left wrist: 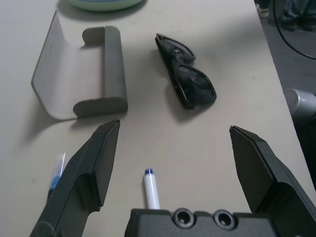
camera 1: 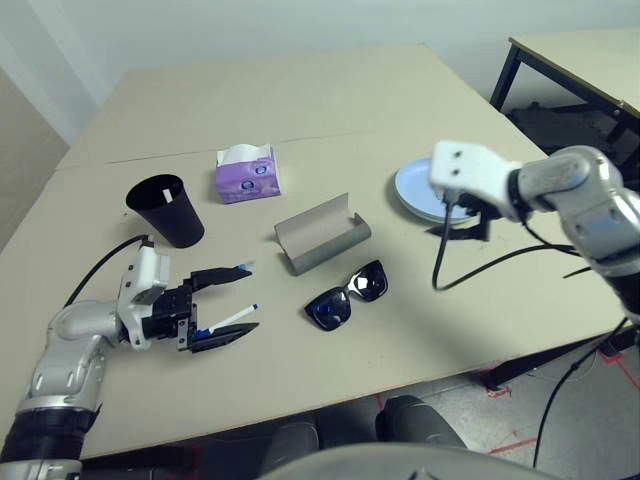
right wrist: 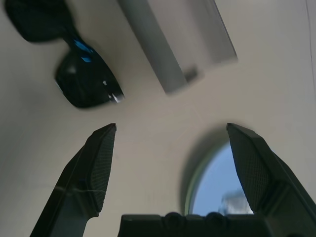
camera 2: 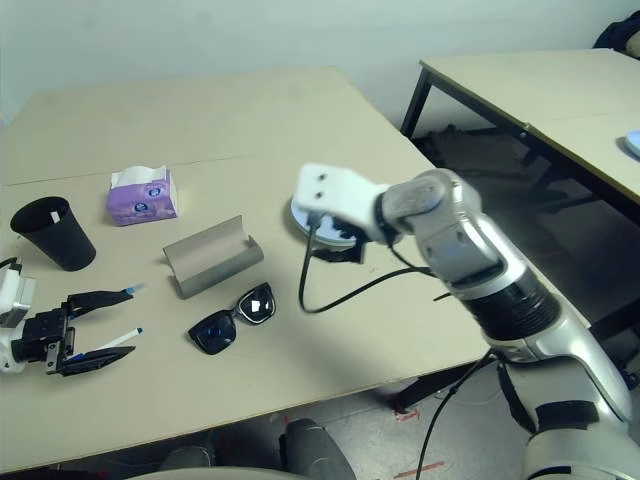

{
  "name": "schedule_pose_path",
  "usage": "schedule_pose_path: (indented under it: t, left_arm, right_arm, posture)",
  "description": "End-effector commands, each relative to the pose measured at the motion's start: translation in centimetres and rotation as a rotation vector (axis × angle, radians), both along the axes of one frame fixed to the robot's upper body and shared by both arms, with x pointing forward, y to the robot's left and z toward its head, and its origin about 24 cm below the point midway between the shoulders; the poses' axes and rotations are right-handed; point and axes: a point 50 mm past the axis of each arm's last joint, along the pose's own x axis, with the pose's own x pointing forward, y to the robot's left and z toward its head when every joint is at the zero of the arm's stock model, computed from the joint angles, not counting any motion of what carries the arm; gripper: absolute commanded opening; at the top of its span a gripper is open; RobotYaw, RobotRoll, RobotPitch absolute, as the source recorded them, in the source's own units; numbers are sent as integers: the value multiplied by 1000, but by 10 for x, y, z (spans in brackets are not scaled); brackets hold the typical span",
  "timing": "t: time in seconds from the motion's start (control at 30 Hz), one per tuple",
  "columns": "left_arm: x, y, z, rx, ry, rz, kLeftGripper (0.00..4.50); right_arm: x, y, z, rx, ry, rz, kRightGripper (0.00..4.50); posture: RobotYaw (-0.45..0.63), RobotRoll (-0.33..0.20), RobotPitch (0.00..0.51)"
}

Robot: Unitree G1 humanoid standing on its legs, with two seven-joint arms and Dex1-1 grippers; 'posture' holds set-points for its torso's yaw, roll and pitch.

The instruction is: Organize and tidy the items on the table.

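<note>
Sunglasses [camera 1: 347, 296] lie folded near the middle of the table [camera 1: 330, 110], just near of the open grey glasses case [camera 1: 322, 238] I judge they belong in, so I bring my right gripper [right wrist: 168, 163] towards them, fingers apart, while my left gripper [camera 1: 222, 308], jaws spread, straddles a white blue-capped pen [camera 1: 232, 318].
</note>
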Motion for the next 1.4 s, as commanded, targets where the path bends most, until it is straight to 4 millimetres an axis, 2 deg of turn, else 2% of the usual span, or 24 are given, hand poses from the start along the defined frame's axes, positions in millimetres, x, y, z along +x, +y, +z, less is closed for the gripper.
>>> schedule_pose_path:
  t: [0.03, 0.17, 0.27, 0.37, 0.67, 1.4]
  left_arm:
    - [-3, 1, 6, 11, -9, 5, 4500]
    - [-6, 2, 9, 16, -10, 17, 4500]
    - [-8, 4, 10, 24, -7, 27, 4500]
    - [-8, 7, 13, 31, -8, 41, 4500]
    - [-6, 4, 17, 31, -14, 49, 4500]
    - [-4, -1, 22, 27, -20, 59, 4500]
  right_arm:
    - [-10, 29, -3, -45, -19, 146, 4478]
    - [-16, 57, -7, -28, -9, 219, 4478]
    - [-18, 67, -15, -32, -3, 246, 4478]
    - [-22, 73, -31, -61, 17, 282, 4478]
    - [-23, 67, -62, -130, 41, 302, 4478]
    - [-17, 67, -85, -159, 34, 303, 4478]
  posture:
    - [-99, 0, 22]
    - [-84, 0, 28]
    - [-79, 0, 30]
    - [-74, 0, 34]
    - [-73, 0, 34]
    - [-71, 0, 32]
